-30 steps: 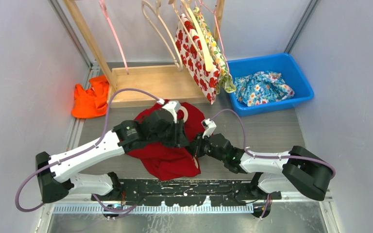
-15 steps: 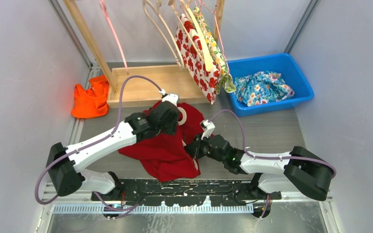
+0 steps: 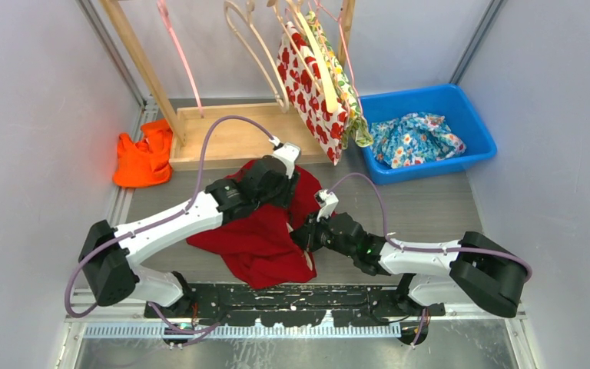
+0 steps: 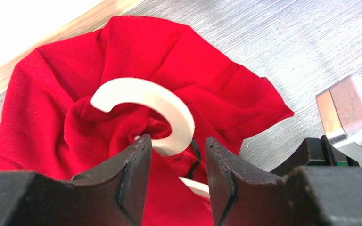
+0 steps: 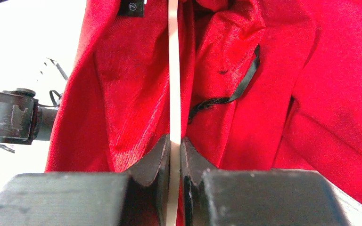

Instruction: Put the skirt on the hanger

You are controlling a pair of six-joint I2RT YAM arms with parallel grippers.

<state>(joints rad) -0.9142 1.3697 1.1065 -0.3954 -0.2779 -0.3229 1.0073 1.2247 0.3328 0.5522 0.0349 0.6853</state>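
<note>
Red skirt (image 3: 257, 242) and hanger (image 4: 169, 101) on the desk (image 3: 430, 207), just on the arm-base side of the wooden clothes rack (image 3: 230, 138).

**Skirt.** A plain, bright red garment of smooth, slightly shiny cloth. It lies crumpled in a loose heap, its far edge near the rack's base board. In the left wrist view the fabric gathers in radiating folds around the hanger's neck. The right wrist view shows a thin black ribbon loop (image 5: 217, 100) and a small black label (image 5: 133, 7) on the cloth.

**Hanger.** Pale cream. Its curved hook rises out of the middle of the gathered cloth, and the rest is largely buried in the folds. A narrow cream bar runs straight through the fabric in the right wrist view.

**Left pincer** (image 4: 176, 143). It is held over the heap's rack-side end, fingers apart, with the foot of the hook in the gap between the tips and not squeezed.

**Right pincer** (image 5: 174, 141). It sits at the heap's side farther from the rack, fingers together and clamped on the hanger's thin bar.

**Surroundings.** A strawberry-print garment (image 3: 307, 92) hangs on the rack. A blue bin (image 3: 461, 108) holding floral cloth (image 3: 415, 138) stands to the rack's right, and an orange cloth (image 3: 144, 160) lies at its left.
</note>
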